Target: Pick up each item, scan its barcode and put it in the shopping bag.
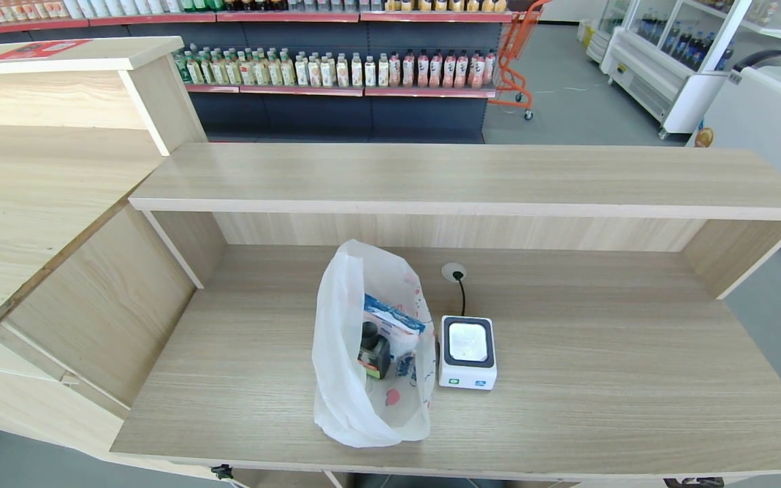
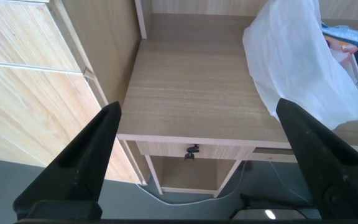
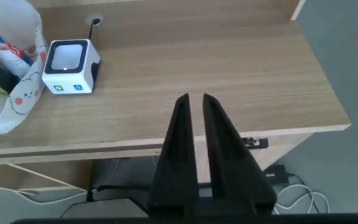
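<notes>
A white shopping bag [image 1: 346, 352] stands on the wooden counter [image 1: 601, 379], its mouth open. Inside it lie a blue-and-white packet [image 1: 394, 324] and a dark item [image 1: 374, 354]. Right beside the bag sits the white barcode scanner [image 1: 468, 351], its window facing up. My left gripper [image 2: 199, 107] hangs open before the counter's front edge, off to the side of the bag [image 2: 303, 68], with nothing between its fingers. My right gripper [image 3: 195, 98] is shut and empty above the counter's front edge, well away from the scanner [image 3: 72, 65] and the bag [image 3: 8, 74].
A raised shelf [image 1: 472, 179] runs along the back of the counter, with side walls at both ends. A taller wooden cabinet [image 1: 38, 176] stands on the left. The scanner's black cable [image 1: 461, 293] leads to a grommet. Store shelves with bottles [image 1: 336, 68] and fridges [image 1: 675, 61] stand beyond.
</notes>
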